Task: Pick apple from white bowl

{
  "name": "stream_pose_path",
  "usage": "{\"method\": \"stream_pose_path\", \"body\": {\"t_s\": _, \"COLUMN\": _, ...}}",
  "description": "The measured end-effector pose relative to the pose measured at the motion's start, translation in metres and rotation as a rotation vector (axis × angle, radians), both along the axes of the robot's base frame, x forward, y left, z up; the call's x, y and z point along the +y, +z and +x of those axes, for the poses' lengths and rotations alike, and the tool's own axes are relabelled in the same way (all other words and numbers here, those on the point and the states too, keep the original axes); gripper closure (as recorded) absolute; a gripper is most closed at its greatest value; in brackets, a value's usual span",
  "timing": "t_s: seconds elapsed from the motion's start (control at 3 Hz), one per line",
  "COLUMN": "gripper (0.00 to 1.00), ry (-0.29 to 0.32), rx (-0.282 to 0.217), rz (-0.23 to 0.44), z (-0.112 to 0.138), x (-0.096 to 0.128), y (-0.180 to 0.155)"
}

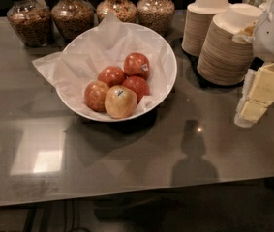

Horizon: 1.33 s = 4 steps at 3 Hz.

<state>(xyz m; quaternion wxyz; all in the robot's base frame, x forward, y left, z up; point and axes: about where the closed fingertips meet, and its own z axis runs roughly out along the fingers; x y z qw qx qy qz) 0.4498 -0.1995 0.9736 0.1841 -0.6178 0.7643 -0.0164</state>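
A wide white bowl [171, 62], lined with crumpled white paper [64, 67], sits on a dark counter [127, 163]. It holds five apples. The palest apple [120, 102], golden with a dark sticker, lies at the front, touching redder apples [136, 65]. Behind stand four filled glass jars [72, 14]. The gripper [253, 105] hangs at the far right, beside stacked paper bowls [226, 45]; it is open.

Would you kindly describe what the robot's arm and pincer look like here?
At the right edge, the pincer is blocky and pale yellow with white trim; the arm above it has a smooth, rounded white shell with small dark marks.
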Motion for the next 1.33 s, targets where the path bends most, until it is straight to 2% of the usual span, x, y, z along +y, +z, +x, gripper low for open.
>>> {"method": "stream_pose_path", "body": {"t_s": 0.33, "gripper": 0.00, "ry": 0.148, "rx": -0.035, "rz": 0.055, "z": 0.017, "x": 0.047, "y": -0.003}}
{"method": "stream_pose_path", "body": {"t_s": 0.67, "gripper": 0.00, "ry": 0.276, "rx": -0.062, "rz": 0.078, "z": 0.029, "x": 0.086, "y": -0.004}}
{"method": "stream_pose_path", "body": {"t_s": 1.0, "gripper": 0.00, "ry": 0.287, "rx": -0.064, "rz": 0.076, "z": 0.030, "x": 0.089, "y": -0.003}}
{"method": "stream_pose_path", "body": {"t_s": 1.33, "gripper": 0.00, "ry": 0.266, "rx": -0.071, "rz": 0.085, "z": 0.026, "x": 0.082, "y": 0.000}}
